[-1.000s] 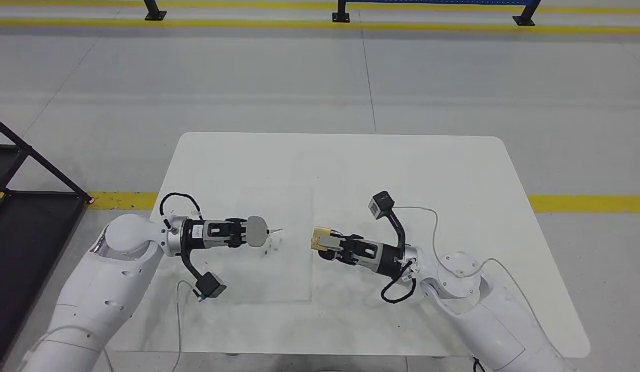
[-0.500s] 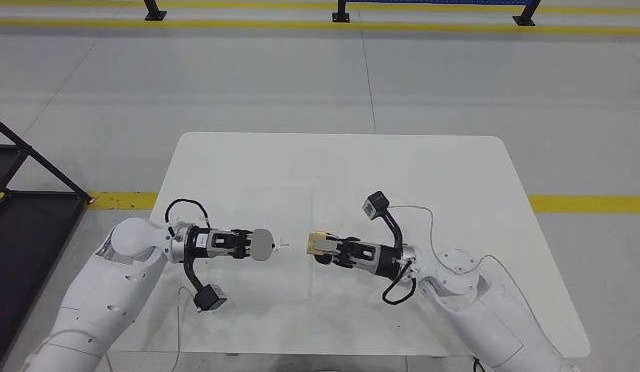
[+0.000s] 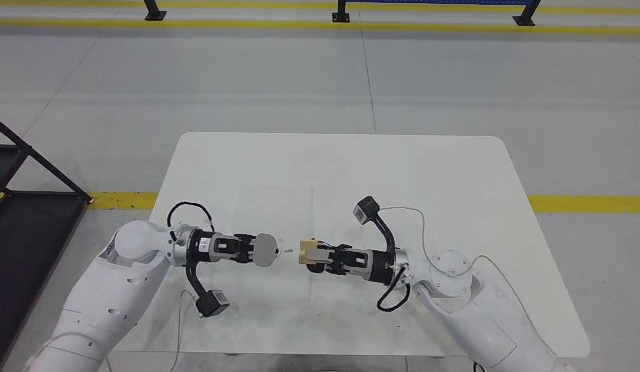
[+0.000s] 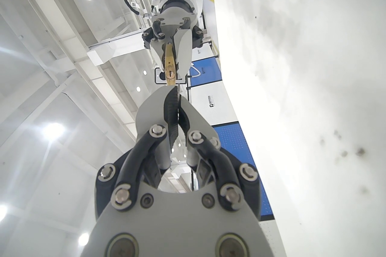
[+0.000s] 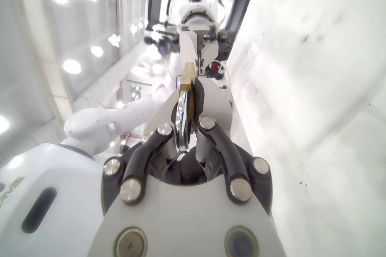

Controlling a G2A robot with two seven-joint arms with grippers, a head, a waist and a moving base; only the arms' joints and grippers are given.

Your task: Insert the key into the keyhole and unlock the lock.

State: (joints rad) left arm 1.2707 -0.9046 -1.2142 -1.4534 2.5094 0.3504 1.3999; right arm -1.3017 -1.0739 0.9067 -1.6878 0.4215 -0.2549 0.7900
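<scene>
Over the front middle of the white table [image 3: 440, 172] my two grippers face each other, tip to tip. My left gripper [image 3: 265, 249] is shut on the key [image 3: 284, 250], whose thin tip points at the lock. My right gripper [image 3: 325, 255] is shut on the brass padlock [image 3: 311, 251]. In the left wrist view my shut fingers [image 4: 156, 110] sit just short of the padlock [image 4: 169, 68], with its keyhole face turned toward me. In the right wrist view the chrome shackle [image 5: 182, 119] lies between my pads and the brass body [image 5: 187, 74] sticks out past them. I cannot tell whether the key tip touches the keyhole.
A faint clear mat [image 3: 280, 212] lies on the table under the left gripper. The table's front edge [image 3: 330, 354] is close below both arms. A dark cart [image 3: 25, 232] stands off the table's left side.
Both arms have come nearer the table's front edge and closer together. The gap between the key tip and the padlock has shrunk to almost nothing.
</scene>
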